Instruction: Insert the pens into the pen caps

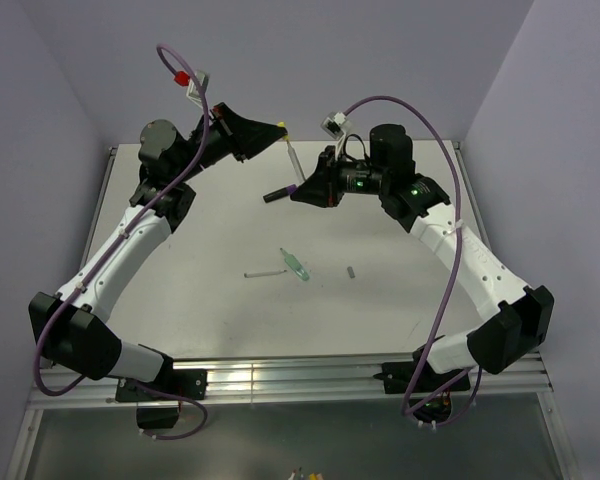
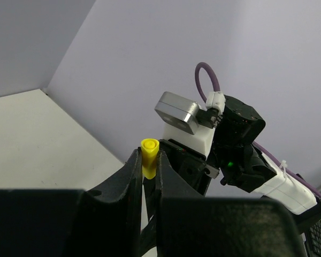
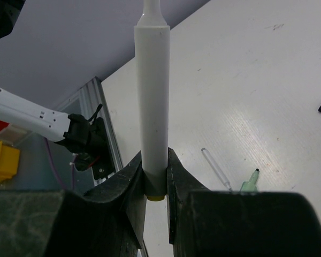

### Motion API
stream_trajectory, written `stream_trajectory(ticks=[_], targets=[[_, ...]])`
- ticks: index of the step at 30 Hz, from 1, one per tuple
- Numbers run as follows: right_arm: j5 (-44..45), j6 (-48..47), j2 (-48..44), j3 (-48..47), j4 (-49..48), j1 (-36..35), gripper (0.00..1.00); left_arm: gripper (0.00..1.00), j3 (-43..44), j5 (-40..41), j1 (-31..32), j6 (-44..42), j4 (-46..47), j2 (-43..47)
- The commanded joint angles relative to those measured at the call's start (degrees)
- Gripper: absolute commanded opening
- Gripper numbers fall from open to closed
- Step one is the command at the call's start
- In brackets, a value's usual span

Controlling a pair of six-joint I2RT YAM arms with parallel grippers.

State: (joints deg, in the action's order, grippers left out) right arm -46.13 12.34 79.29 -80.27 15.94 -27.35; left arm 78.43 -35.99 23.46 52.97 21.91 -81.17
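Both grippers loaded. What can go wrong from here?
1. The left gripper grips the yellow cap by its lower end; an off-axis push may tilt or eject it.
2. The right gripper holds the white pen near its back end, so the tip could pivot on contact.

Nothing was legible in any view: no text, label, brand, number or sign could be made out anywhere.
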Motion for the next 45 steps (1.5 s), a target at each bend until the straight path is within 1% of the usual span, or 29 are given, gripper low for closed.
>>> stream_trajectory(ticks=[1, 11, 28, 39, 45], targets=[[-0.37, -0.65, -0.10, -1.91, -1.44, -0.68, 0.00, 0.00, 0.05, -1.19, 0.35, 0.91, 4.36, 1.89], [-0.19, -1.26, -1.33, -0.59, -1.27, -0.68, 0.00, 0.00, -0.56, 0.57, 0.35, -2.34, 1.73, 1.98], [-0.45, -1.88, -1.77, 0.46, -1.35, -0.60, 0.00, 0.00, -1.79, 0.66, 0.35, -3.40, 1.38, 1.10], [-0.37, -2.84, -2.64, 1.61, -1.18, -0.68, 0.00, 0.00, -0.39, 1.45, -0.17, -3.75, 0.33, -0.22], [-0.10, -3.28, -2.38, 1.08, -0.65, -0.68, 0.00, 0.00, -1.26, 0.39, -0.61, -2.17, 1.64, -0.05]])
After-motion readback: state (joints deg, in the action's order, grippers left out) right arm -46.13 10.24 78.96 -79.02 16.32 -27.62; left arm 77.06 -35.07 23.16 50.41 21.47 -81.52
